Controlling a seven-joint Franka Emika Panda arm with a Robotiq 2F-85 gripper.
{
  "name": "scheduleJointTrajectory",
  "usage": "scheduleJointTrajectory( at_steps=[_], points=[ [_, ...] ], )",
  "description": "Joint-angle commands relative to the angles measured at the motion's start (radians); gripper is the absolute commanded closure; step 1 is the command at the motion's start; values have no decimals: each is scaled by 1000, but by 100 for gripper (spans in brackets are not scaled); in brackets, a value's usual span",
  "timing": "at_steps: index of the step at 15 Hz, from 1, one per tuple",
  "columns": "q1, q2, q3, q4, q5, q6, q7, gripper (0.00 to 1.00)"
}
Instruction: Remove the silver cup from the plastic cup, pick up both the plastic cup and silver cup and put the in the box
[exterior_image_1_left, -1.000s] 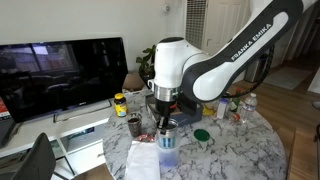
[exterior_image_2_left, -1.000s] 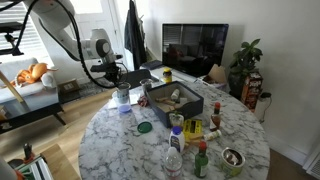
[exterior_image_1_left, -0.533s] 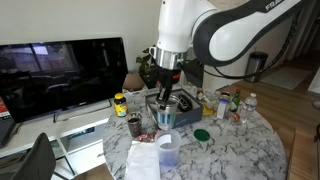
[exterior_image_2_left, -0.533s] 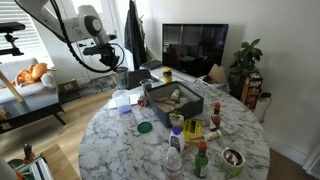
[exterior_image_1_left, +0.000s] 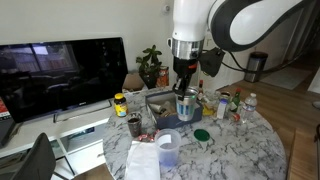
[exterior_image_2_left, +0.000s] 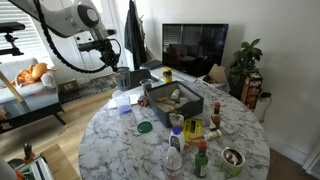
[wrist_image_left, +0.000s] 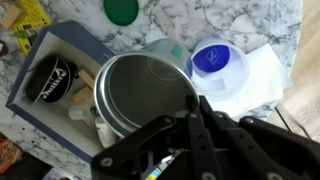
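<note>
My gripper (exterior_image_1_left: 185, 80) is shut on the rim of the silver cup (exterior_image_1_left: 186, 105) and holds it in the air, clear of the table. In the wrist view the silver cup (wrist_image_left: 140, 92) fills the middle, with my gripper (wrist_image_left: 190, 108) clamped on its rim, over the edge of the dark grey-blue box (wrist_image_left: 28, 82). The plastic cup (exterior_image_1_left: 167, 148) stands alone and upright beside a white napkin. It also shows in the wrist view (wrist_image_left: 218, 62) and in an exterior view (exterior_image_2_left: 123, 100). The box (exterior_image_2_left: 186, 108) holds several items.
A small dark cup (exterior_image_1_left: 134, 126) stands near the plastic cup. A green lid (exterior_image_1_left: 203, 134) lies on the marble table (exterior_image_2_left: 120, 140). Bottles and jars (exterior_image_2_left: 195, 135) crowd the table's other side. A TV (exterior_image_1_left: 60, 70) stands beyond the table.
My gripper has lifted the silver cup up out of the plastic cup and carried it sideways toward the box. The plastic cup stays beside the napkin.
</note>
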Motion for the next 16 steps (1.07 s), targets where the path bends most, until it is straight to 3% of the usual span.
scheduleJointTrajectory(
  at_steps=[1,10,16],
  points=[
    [-28,27,17,-81,-21,44,79,99],
    [-19,170,-31,-161,-116,340,226,99],
    [10,254,-100,-162,-194,446,328,99]
  ],
)
